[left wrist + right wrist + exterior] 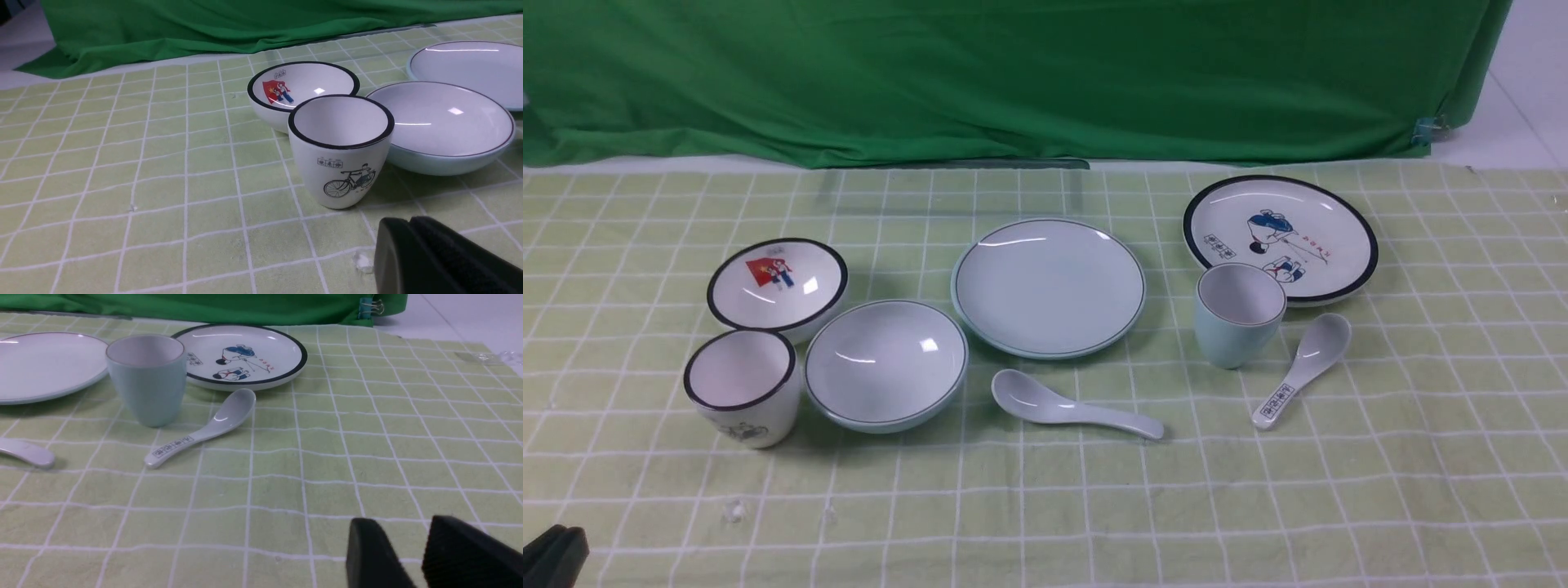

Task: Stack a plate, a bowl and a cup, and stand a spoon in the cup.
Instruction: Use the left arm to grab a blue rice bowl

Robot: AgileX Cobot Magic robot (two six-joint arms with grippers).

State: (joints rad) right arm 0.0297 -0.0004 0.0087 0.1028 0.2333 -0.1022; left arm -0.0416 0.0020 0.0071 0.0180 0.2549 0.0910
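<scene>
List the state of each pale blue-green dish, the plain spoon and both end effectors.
Plain pale blue-green round plate: flat, empty.
Plain pale blue-green bowl: upright, empty.
Handleless pale blue-green cup: upright, empty.
Unmarked bluish-white ceramic spoon: lying on the cloth.
Left end effector: shut, empty.
Right end effector: slightly open, empty.

Bowl (886, 363) L of plate (1049, 286), cup (1239, 314) R, spoon (1074, 406) in front.

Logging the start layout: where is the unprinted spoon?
Front view, centre: the spoon lies nearer the robot than the pale plate, right of the pale bowl.
</scene>
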